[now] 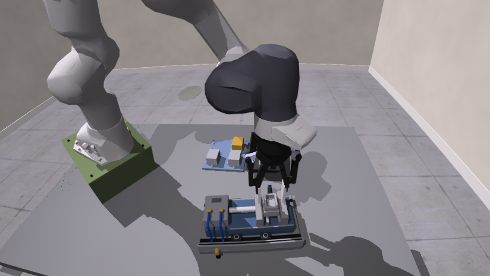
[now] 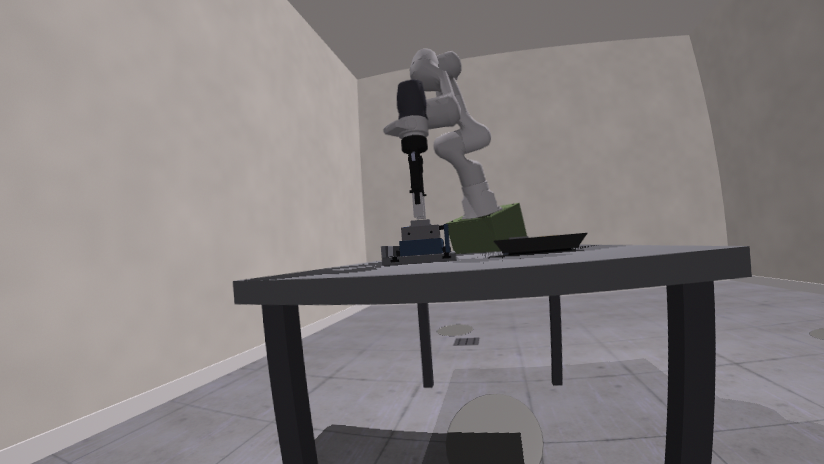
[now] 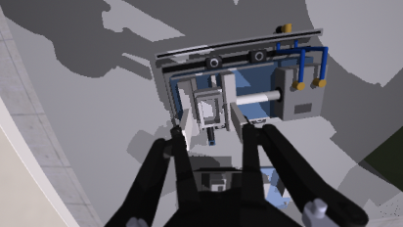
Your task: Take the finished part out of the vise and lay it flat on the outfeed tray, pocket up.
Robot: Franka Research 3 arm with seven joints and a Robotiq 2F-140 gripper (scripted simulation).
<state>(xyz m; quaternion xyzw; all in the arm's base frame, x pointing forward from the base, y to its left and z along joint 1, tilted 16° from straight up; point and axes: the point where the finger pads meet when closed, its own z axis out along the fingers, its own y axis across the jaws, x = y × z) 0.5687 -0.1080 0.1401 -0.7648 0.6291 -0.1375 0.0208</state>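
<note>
The claw (image 1: 270,189) hangs straight down over the vise (image 1: 249,219), its black links spread and its pale fingertips (image 1: 283,190) standing part-way apart with nothing gripped between them. In the top view the tips sit just above the vise's jaws, one toward 9 o'clock and one toward 3 o'clock of the finished part (image 1: 270,203). From the wrist view the same two fingertips flank the part itself, and whether they touch the vise cannot be told.

The part is a pale grey block with a rectangular pocket facing up, seated between the vise jaws at the 3 o'clock end of the blue-bodied vise. A white rod (image 1: 241,209) runs from the jaws toward a grey housing (image 1: 216,207) at the 9 o'clock end, where two blue hoses (image 1: 209,228) drop down.

At 12 o'clock from the vise, a blue plate (image 1: 224,157) carries two grey blocks and an orange one (image 1: 237,143). The dark outfeed tray (image 2: 540,242) lies on the tabletop (image 2: 490,275) in the exterior view, at 3 o'clock from the vise, beside the arm's green base (image 2: 510,223).
</note>
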